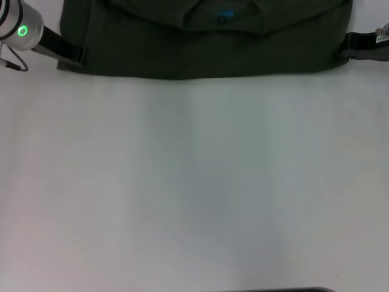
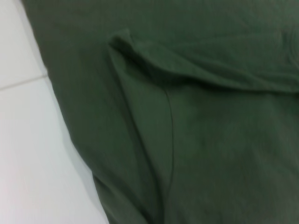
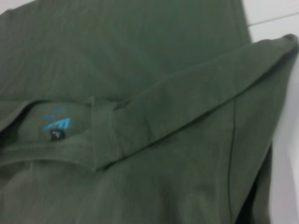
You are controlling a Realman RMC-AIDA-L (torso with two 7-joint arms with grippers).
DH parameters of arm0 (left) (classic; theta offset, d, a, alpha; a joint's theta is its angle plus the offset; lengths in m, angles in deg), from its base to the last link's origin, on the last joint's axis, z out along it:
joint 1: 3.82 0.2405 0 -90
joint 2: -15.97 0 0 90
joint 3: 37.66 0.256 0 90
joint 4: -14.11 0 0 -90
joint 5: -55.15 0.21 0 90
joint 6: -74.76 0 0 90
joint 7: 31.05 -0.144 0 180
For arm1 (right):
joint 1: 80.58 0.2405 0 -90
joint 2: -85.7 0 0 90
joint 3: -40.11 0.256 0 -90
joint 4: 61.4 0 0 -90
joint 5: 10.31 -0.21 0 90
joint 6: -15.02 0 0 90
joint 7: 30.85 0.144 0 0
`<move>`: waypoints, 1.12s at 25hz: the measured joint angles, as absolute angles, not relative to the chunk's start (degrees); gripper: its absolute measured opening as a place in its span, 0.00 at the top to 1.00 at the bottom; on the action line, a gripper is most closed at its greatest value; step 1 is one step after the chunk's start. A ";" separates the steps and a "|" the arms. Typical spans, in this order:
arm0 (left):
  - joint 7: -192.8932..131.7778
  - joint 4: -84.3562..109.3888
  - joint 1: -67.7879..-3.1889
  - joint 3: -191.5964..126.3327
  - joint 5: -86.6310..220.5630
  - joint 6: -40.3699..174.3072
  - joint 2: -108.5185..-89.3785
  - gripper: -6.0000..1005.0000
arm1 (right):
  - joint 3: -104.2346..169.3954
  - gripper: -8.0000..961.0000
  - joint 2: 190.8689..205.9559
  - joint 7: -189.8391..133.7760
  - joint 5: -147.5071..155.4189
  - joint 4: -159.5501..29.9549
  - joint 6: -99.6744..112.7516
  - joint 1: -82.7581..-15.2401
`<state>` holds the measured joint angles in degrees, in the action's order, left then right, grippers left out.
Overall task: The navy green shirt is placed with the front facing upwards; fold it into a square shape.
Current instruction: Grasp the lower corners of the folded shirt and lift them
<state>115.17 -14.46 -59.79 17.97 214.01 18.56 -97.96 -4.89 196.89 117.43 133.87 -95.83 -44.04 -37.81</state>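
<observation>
The navy green shirt (image 1: pixel 152 48) lies at the far edge of the white table (image 1: pixel 194 182), its upper part folded over so that the collar and the blue and black neck label (image 1: pixel 223 15) face up. My left gripper (image 1: pixel 72 56) is at the shirt's left near corner, touching the cloth. My right gripper (image 1: pixel 352 45) is at the shirt's right edge. The left wrist view shows a folded sleeve and a seam of the shirt (image 2: pixel 187 130). The right wrist view shows the collar, the label (image 3: pixel 57 125) and a folded sleeve (image 3: pixel 201 88). The chest lettering is hidden.
The white table stretches bare from the shirt's near edge toward me. A dark strip (image 1: pixel 292 289) shows at the table's near edge. The left arm's wrist has a green light (image 1: pixel 23 30).
</observation>
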 joint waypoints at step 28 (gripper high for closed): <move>114.40 -32.02 -49.88 14.96 215.18 6.63 -100.85 0.94 | -4.45 0.94 196.79 117.78 138.67 -100.87 -54.56 -38.89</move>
<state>114.40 -32.02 -49.88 14.96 215.18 6.63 -100.85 -4.45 196.79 117.78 138.67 -100.87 -54.56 -38.89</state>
